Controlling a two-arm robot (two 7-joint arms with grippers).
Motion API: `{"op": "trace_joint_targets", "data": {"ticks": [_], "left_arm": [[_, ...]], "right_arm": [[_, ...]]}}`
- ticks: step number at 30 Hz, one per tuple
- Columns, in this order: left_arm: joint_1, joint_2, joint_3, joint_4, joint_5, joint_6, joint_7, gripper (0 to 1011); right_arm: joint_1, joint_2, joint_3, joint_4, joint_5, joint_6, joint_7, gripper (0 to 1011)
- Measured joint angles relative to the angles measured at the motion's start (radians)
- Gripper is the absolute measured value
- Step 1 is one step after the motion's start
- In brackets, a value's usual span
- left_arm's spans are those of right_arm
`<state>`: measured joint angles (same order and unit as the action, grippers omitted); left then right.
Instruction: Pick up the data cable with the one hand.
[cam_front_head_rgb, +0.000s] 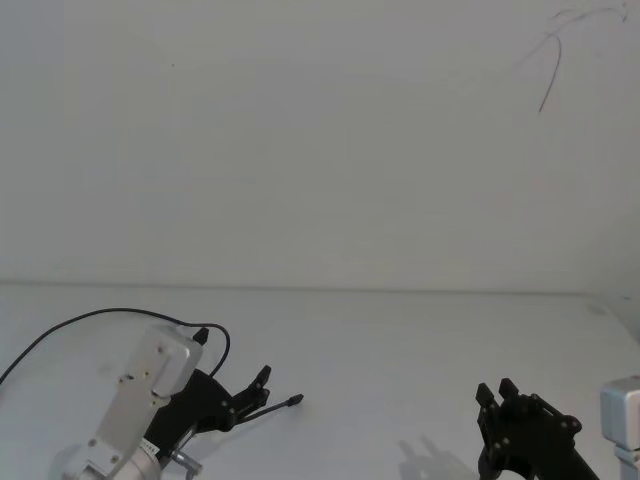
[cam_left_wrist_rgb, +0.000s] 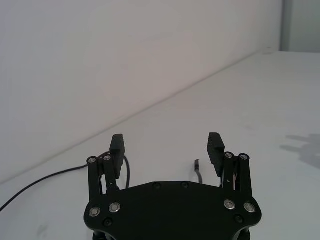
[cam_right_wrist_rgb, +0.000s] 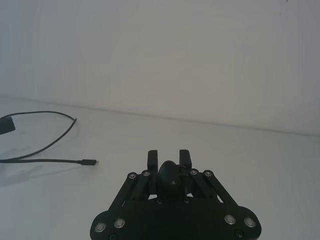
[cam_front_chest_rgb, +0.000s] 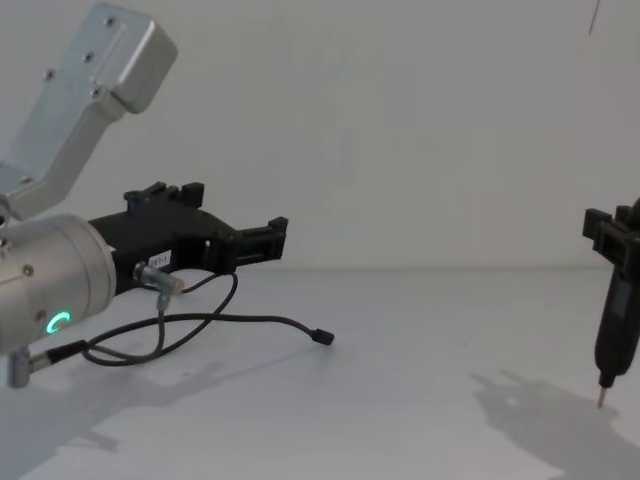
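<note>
Over the left front corner of the counter (cam_front_head_rgb: 400, 350), the left hand (cam_left_wrist_rgb: 166, 145) hovers with its fingers spread. The right hand (cam_right_wrist_rgb: 168, 156), parked by the right edge, is clamped on a pen tool (cam_front_chest_rgb: 612, 330). The cable (cam_front_chest_rgb: 200, 322) loops on the counter under the left hand, with its plug (cam_front_chest_rgb: 322, 338) lying free toward the middle. I judge this the approach: the cable is not gripped yet, and the left fingers are still well above the loop. The next move calls for lowering and closing squarely on the thin cord.
</note>
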<state>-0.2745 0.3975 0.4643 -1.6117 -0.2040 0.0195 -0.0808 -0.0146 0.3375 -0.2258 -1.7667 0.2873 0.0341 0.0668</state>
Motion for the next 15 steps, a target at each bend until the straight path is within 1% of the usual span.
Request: {"op": "trace_joint_targets", "data": {"ticks": [2, 3, 6, 9, 12, 15], "left_arm": [[-0.009, 0.004, 0.003, 0.004, -0.002, 0.002, -0.016, 1001], [-0.019, 0.007, 0.006, 0.009, -0.005, 0.003, -0.038, 1001], [-0.036, 0.014, 0.011, 0.018, -0.008, 0.006, -0.067, 1001], [-0.069, 0.027, 0.021, 0.036, -0.015, 0.012, -0.126, 1001], [-0.089, 0.035, 0.028, 0.050, -0.018, 0.014, -0.167, 1001], [-0.129, 0.050, 0.041, 0.079, -0.019, 0.018, -0.231, 1001]], "right_arm": [[0.000, 0.000, 0.000, 0.000, 0.000, 0.000, 0.000, 251], [0.000, 0.000, 0.000, 0.000, 0.000, 0.000, 0.000, 251], [0.000, 0.000, 0.000, 0.000, 0.000, 0.000, 0.000, 251], [0.000, 0.000, 0.000, 0.000, 0.000, 0.000, 0.000, 251], [0.000, 0.000, 0.000, 0.000, 0.000, 0.000, 0.000, 251], [0.000, 0.000, 0.000, 0.000, 0.000, 0.000, 0.000, 251]]}}
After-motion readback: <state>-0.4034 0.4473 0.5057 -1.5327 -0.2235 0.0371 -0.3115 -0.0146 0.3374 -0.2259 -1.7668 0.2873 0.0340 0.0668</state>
